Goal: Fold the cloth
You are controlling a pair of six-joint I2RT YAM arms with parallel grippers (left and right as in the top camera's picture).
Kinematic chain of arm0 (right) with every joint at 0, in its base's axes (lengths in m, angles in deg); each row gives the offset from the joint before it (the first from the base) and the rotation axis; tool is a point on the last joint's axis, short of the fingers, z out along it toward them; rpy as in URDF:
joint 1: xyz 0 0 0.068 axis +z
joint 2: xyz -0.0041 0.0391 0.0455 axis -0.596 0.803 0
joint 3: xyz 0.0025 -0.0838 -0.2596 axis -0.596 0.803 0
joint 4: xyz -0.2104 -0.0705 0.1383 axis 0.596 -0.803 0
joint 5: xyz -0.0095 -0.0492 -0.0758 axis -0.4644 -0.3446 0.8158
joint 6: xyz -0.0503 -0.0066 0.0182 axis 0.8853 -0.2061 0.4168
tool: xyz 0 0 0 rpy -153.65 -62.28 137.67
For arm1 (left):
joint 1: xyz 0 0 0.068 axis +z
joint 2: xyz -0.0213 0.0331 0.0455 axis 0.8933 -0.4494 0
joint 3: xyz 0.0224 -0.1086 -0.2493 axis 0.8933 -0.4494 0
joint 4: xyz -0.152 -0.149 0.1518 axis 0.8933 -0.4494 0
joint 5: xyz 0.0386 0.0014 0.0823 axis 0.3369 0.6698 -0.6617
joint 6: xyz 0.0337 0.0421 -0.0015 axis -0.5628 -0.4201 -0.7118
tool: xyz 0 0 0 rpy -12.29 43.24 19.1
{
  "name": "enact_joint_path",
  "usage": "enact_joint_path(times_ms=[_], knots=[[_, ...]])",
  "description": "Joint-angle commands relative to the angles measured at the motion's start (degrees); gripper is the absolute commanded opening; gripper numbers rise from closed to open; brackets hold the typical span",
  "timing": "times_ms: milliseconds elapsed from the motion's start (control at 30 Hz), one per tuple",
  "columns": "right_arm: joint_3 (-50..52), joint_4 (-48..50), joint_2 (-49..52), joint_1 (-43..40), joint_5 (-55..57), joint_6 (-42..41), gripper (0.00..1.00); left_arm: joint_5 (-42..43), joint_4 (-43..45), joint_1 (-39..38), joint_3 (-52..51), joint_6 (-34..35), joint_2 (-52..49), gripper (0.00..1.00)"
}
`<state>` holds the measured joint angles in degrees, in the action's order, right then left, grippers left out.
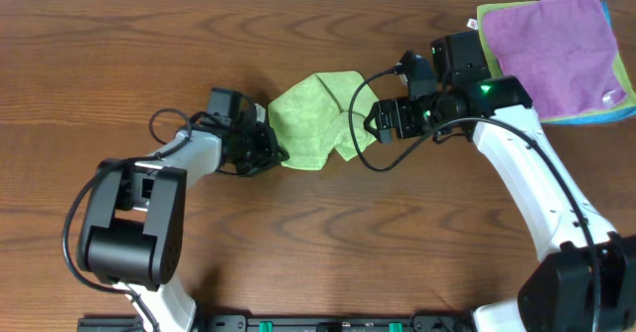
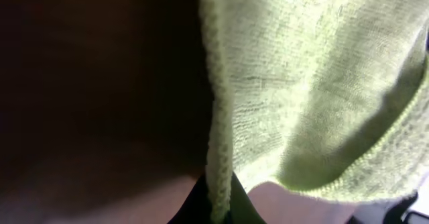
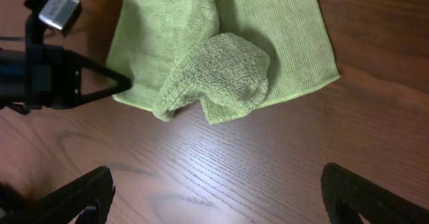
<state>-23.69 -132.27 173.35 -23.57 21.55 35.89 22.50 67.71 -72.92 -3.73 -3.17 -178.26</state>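
Overhead: left end effector (image 1: 272, 153) pinches cloth (image 1: 316, 118) edge; right end effector (image 1: 368, 125) spread beside it.

Table (image 1: 328, 262): brown wood grain, bearing everything in view. Stack (image 1: 537, 74) of cloths: behind the right gripper (image 1: 366, 123), past its wrist end and well apart from the fingertips. Purple cloth (image 1: 561, 39) lies on top. A blue edge (image 1: 601, 115) and a yellow-green edge (image 1: 484, 19) show beneath it.

Lime-green cloth (image 1: 313, 118), purple towel (image 1: 556, 39), brown wood-grain table (image 1: 149, 54)
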Motion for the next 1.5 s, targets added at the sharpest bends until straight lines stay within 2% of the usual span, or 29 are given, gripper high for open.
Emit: enact_joint_path(times_ms=[0,200,333,733,833,1033,1300,1467], knots=[[1.0,-0.2,0.3,-0.5,-0.4,0.3,0.99,1.3,-4.3,3.1,3.9,-6.6,2.8,0.06],[5.4,1.5,0.3,-0.2,-0.4,0.2,0.99,-2.7,-16.9,9.3,9.2,-13.4,8.5,0.06],[9.6,3.9,0.3,-0.2,-1.3,0.0,0.99,-3.3,-20.8,12.9,10.7,-14.4,12.1,0.06],[15.8,11.5,0.3,1.7,-7.7,-4.5,0.99,-3.9,-25.0,15.2,10.8,-16.0,15.6,0.06],[15.8,10.9,0.3,3.8,-9.7,-5.6,0.98,-7.3,-26.4,15.2,10.8,-17.2,15.6,0.06],[15.9,12.2,0.3,7.6,-15.5,-12.2,0.99,-9.5,-28.0,15.2,10.8,-18.7,15.6,0.06],[17.6,28.1,1.3,13.7,-14.3,-13.3,0.94,-9.4,-28.6,15.2,10.8,-18.9,15.6,0.06],[17.6,32.2,6.3,14.7,-13.5,-13.3,0.94,-9.4,-28.7,15.2,10.8,-18.9,15.6,0.06]])
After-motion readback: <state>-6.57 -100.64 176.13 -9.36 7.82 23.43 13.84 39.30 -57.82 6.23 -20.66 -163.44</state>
